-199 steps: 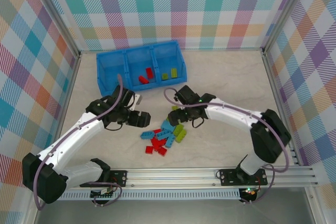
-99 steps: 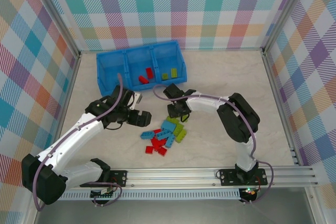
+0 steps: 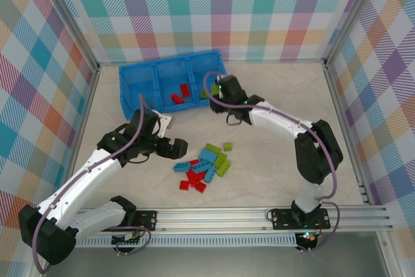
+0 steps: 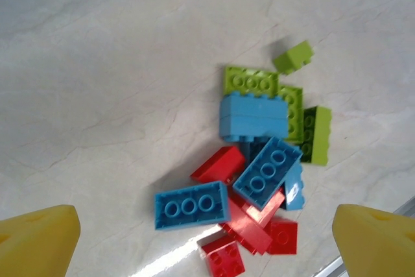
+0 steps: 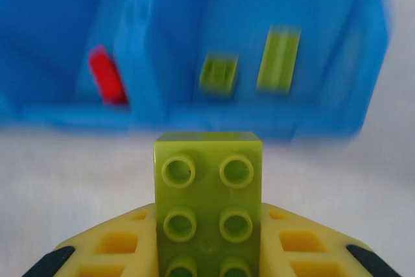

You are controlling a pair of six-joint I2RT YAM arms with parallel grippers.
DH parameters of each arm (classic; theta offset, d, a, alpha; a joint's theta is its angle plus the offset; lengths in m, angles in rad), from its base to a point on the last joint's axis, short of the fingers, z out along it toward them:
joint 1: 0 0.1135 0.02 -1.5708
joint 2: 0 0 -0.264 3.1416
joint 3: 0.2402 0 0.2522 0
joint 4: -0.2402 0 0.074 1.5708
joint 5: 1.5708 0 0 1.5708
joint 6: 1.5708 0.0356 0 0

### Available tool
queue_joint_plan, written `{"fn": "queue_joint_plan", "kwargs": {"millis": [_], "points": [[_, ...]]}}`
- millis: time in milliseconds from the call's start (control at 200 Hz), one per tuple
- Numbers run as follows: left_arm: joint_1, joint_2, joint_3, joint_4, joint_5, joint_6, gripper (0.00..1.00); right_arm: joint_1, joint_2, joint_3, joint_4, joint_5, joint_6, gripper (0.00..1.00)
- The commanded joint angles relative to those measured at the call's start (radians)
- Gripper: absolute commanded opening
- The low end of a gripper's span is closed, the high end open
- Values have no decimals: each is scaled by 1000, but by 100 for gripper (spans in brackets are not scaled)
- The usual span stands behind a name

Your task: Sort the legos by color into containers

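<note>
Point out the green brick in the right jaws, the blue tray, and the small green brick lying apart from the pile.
held green brick [image 5: 207, 205]: right wrist view, studded top face.
blue tray [image 3: 136, 87]: top external view, bare floor at its left end.
small green brick [image 4: 293, 56]: left wrist view, its middle.

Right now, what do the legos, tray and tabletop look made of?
The lime green brick and light blue brick: hard moulded plastic, glossy; crisp studs, highlights. The blue tray: plastic, probably moulded; thin uniform walls, finish unclear. The tabletop: pale marble-look surface, faint veins and glare; stone or laminate, cannot tell.
</note>
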Motion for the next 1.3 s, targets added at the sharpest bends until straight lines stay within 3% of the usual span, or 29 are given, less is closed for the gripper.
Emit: {"fn": "queue_joint_plan", "kwargs": {"millis": [0,225,315,375,590,835,950,1050,1295], "points": [[-5,-35,-34,37,29,-38,100,-41,117,109,90,1,-47,27],[-5,-38,-83,80,49,-111,100,-56,298,316,64,-37,-37,35],[-5,-26,-84,60,29,-134,100,-54,335,374,28,-52,-32,44],[-5,-12,-85,43,1,-157,100,-56,336,391,13,-48,-29,52],[-5,57,-114,75,11,-325,100,-62,218,370,-76,-69,-52,60],[-30,73,-239,159,104,-539,100,-61,-234,-87,-18,-372,-71,84],[-86,71,-250,103,42,-577,100,-60,-396,-236,-83,-377,-51,86],[-101,114,-282,148,57,-581,100,-60,-495,-349,-96,-382,0,88],[-106,215,-311,277,13,-574,100,-57,-601,-473,-83,-445,116,99]]}}
